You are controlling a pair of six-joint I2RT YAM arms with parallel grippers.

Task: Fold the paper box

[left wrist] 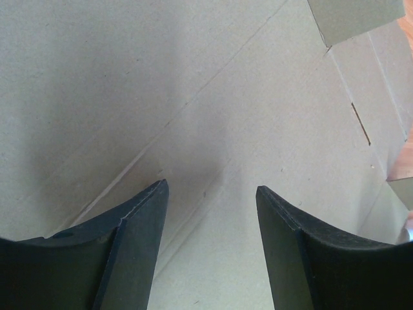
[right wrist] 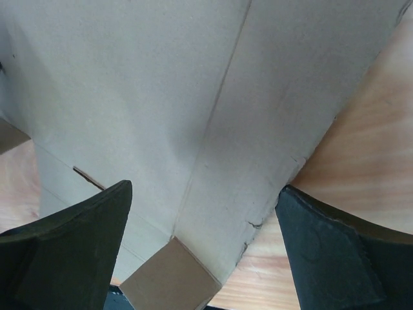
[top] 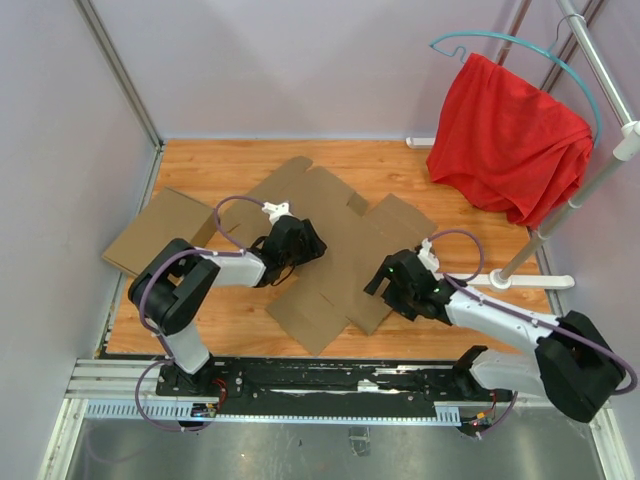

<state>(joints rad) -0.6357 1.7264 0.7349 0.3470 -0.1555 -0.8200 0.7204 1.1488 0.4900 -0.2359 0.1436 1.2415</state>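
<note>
TOP VIEW
Paper box: you have it lying flat and unfolded at the middle of the wooden table. It is one brown die-cut sheet, set at a slant, with stepped flaps and tabs jutting from its far, right and near edges.
Left gripper: low over the sheet's left part. You cannot judge contact from here.
Right gripper: at the sheet's near right edge.
Tan cardboard box: a closed flat block at the table's left side, just beside the sheet and lighter in tone.
Red cloth: draped from a teal hanger on the white rack, far right.

LEFT WRIST VIEW
Left gripper: jaws apart, nothing between them. Your two dark fingers point at bare cardboard.
Paper box: a plain grey-brown face fills the view, with faint score lines running diagonally. A narrow slot is cut at the right, and a darker flap shows at the top right corner.

RIGHT WRIST VIEW
Right gripper: jaws spread wide, gripping nothing. Your fingers stand either side of a panel's end.
Paper box: a pale panel with one long crease running down it. Its right edge is slightly crumpled where it meets the wood. A small browner tab lies low between the fingers.
</note>
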